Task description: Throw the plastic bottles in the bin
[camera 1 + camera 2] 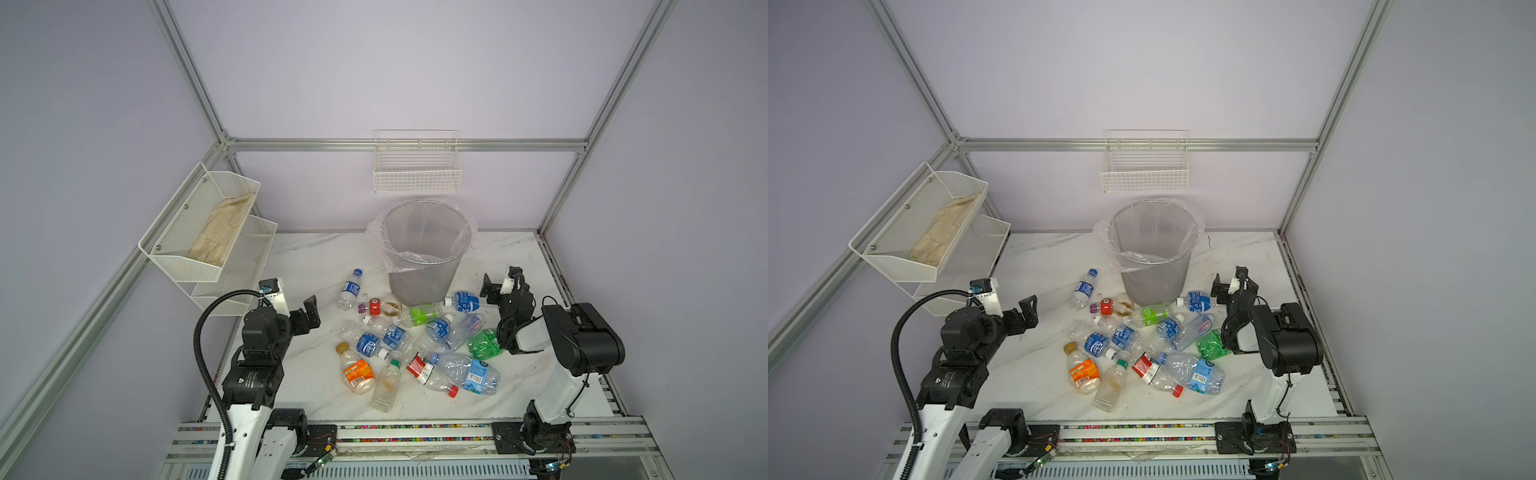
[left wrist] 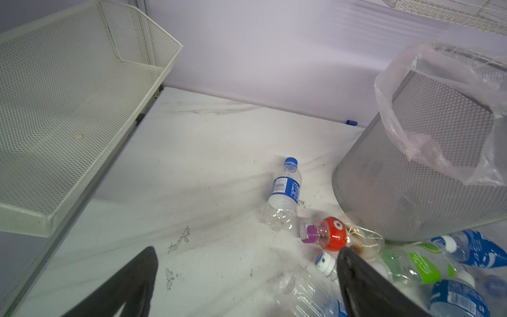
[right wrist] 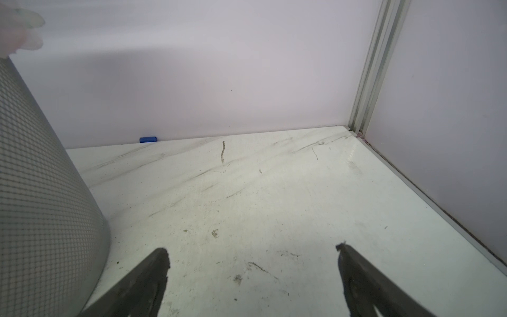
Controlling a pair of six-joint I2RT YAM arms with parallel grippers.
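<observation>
Several plastic bottles (image 1: 407, 340) lie in a heap on the white marble table in front of the bin (image 1: 424, 266), a grey mesh wastebasket with a clear liner. One blue-labelled bottle (image 2: 284, 189) lies apart at the heap's far left, next to a small red bottle with a purple cap (image 2: 329, 233). An orange-labelled bottle (image 1: 357, 372) and a crushed green one (image 1: 484, 343) mark the heap's near and right sides. My left gripper (image 1: 305, 309) hovers open left of the heap, holding nothing. To the right of the bin (image 3: 41, 192), my right gripper (image 1: 500, 280) is open over bare table.
A white two-tier mesh shelf (image 1: 199, 232) with a beige cloth (image 1: 222, 228) hangs on the left wall. A white wire basket (image 1: 417, 166) hangs on the back wall above the bin. A loose blue cap (image 3: 147, 139) lies at the back wall. An aluminium rail (image 1: 415, 432) runs along the front.
</observation>
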